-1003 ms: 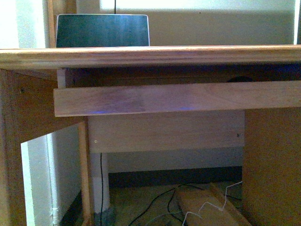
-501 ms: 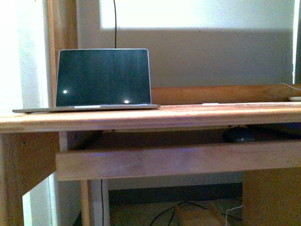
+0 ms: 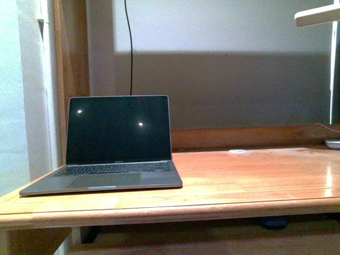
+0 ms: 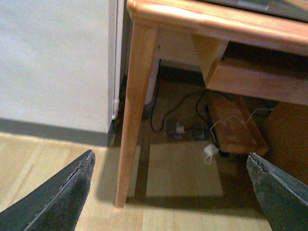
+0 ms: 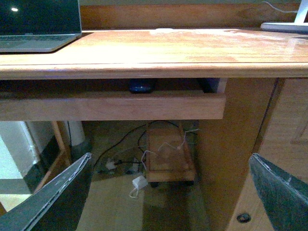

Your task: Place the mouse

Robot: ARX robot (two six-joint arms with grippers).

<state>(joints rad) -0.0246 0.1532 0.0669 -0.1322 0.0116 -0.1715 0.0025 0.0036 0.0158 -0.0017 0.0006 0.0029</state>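
The mouse (image 3: 273, 222) is a small dark oval lying on the pull-out tray under the desk top, right of centre. It also shows in the right wrist view (image 5: 141, 85), behind the tray's front board (image 5: 110, 106). My right gripper (image 5: 170, 156) is open and empty, low in front of the desk, well short of the mouse. My left gripper (image 4: 169, 155) is open and empty, over the floor near the desk's left leg (image 4: 132, 110). Neither gripper shows in the front view.
An open laptop (image 3: 114, 143) stands on the left of the wooden desk top (image 3: 255, 180). A small white disc (image 3: 238, 151) and a lamp base (image 3: 333, 143) lie at the back right. Cables and a wooden box (image 5: 168, 154) are on the floor under the desk.
The front view has risen from below the desk edge to above it. The desk top and the whole laptop now show, and the tray has dropped to the bottom edge.
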